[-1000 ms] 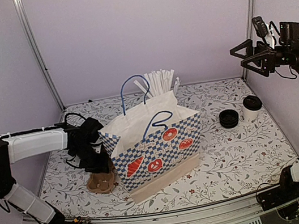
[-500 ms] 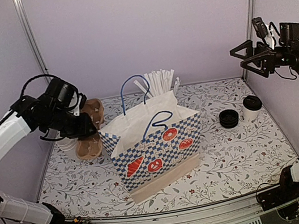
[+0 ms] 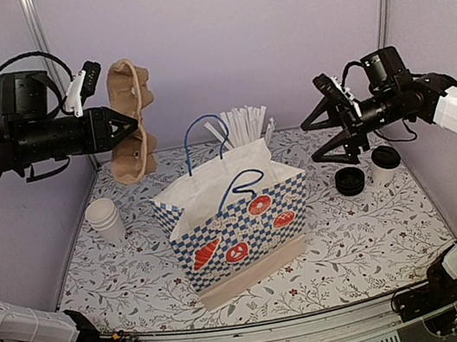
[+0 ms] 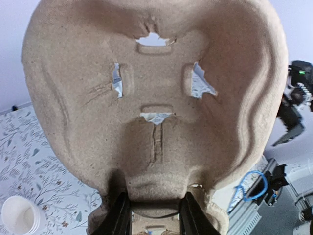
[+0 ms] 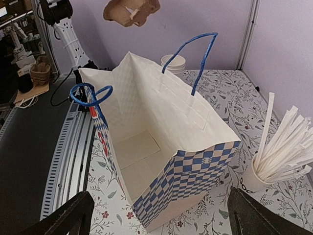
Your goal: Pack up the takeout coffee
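The takeout coffee [image 3: 385, 164], a small white cup with a black lid, stands on the table at the right, beside a stack of black lids [image 3: 350, 180]. My right gripper [image 3: 310, 145] hovers open and empty just left of and above it, and its wrist view looks down into the open paper bag [image 5: 146, 127]. My left gripper [image 3: 126, 125] is raised high at the left. It is shut on the middle of a brown pulp cup carrier [image 3: 129, 117], which hangs upright. The carrier [image 4: 156, 98] fills the left wrist view, with both fingers [image 4: 120, 215] pinching its narrow middle.
The blue-checked bag [image 3: 237, 222] stands open mid-table, its blue handles up. Behind it is a white cup of straws [image 3: 247, 124]. A stack of white cups [image 3: 107, 219] sits at the left. The straw cup [image 5: 281, 152] stands near my right finger.
My left arm has lifted the carrier from the table beside the bag to high at the left. My right arm has swung from the far right corner down toward the bag.
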Controlling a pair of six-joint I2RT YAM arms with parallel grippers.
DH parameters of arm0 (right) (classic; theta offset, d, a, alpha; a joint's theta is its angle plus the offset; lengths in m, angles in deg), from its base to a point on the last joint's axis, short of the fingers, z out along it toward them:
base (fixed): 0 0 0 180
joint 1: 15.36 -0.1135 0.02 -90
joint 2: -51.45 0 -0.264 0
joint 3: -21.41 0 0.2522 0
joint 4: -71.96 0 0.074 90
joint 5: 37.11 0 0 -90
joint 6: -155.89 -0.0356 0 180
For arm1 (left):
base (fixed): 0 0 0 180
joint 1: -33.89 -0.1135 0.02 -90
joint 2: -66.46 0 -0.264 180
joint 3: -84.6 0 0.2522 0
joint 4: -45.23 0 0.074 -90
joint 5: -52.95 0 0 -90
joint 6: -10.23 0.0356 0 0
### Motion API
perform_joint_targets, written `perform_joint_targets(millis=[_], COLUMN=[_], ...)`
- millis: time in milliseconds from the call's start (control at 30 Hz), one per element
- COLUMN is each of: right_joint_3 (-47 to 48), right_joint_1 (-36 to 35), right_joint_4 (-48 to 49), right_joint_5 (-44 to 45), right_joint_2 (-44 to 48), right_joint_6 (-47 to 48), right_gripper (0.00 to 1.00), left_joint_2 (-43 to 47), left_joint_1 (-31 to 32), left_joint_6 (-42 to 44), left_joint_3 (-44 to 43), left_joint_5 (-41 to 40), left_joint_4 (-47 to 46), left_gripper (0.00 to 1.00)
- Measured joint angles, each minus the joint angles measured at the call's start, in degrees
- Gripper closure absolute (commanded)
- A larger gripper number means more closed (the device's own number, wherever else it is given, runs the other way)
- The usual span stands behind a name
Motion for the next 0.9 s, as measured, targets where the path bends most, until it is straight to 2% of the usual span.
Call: perform_joint_targets(millis=[200, 400, 900], right_joint_3=[3.9, 4.0, -1.4], right_joint_1=[-2.7, -2.7, -2.7], right_joint_4=[-5.0, -6.7, -8.5], right_joint_5=[4.4, 7.0, 10.8], right_joint_2=[-7.4, -8.7, -2.3], right_joint_6=[5.7, 6.6, 9.5], right_gripper=[0.01, 0.01, 0.01], left_joint_2=[-0.3, -5.1, -17.9], left_joint_1=[7.7, 13.1, 14.2], left_joint_6=[0.9, 3.2, 11.5], left_joint_3=[0.1, -0.3, -0.6], left_joint_5=[5.0, 7.3, 9.1], left_joint_4=[-6.7, -11.1, -11.8], left_gripper=[0.77, 0.75, 0.75])
